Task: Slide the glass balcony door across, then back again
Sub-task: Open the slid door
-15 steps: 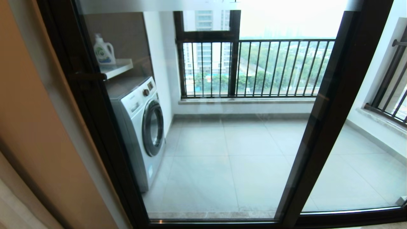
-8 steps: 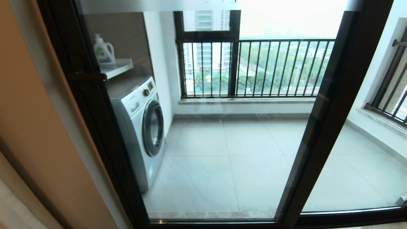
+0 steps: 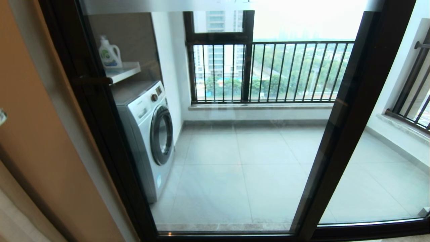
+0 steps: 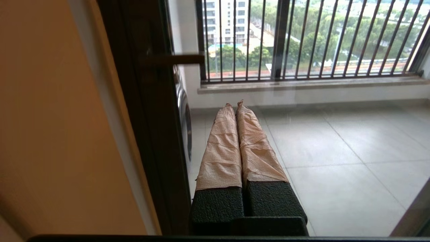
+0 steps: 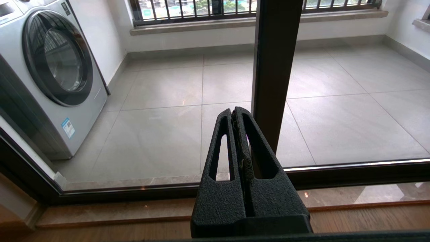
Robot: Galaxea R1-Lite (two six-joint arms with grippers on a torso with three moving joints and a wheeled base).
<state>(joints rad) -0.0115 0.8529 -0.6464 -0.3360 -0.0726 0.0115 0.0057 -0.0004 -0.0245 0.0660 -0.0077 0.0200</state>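
We see the glass balcony door (image 3: pixel 235 141) filling most of the head view, its handled upright hard against the wall frame on our left and its other upright (image 3: pixel 339 121) overlapping the neighbouring glass panel (image 3: pixel 376 174) on our right. The small lever handle (image 3: pixel 94 80) sticks out from the left upright, level with the shelf (image 3: pixel 124 71) above the washing machine (image 3: pixel 147 134) behind the glass. The door stands fully across its opening, so we cannot tell from its position alone whether it has been slid over and back or not been moved at all; we judge it more likely that the first slide is not yet made, since neither gripper touches the door.

Our left gripper (image 4: pixel 234 105) is raised in front of the glass, its two tape-wrapped fingers (image 4: pixel 221 144) pressed together and holding nothing. It sits near the handle, a little below and to the side of it, apart from it. Only a sliver of that arm shows at the left edge of the head view.

Our right gripper (image 5: pixel 235 112) hangs low near the floor track (image 5: pixel 235 188), in front of the right upright, its black fingers closed on nothing.

What is left, in our judgement: reach the handle, push the door across, then bring it back.
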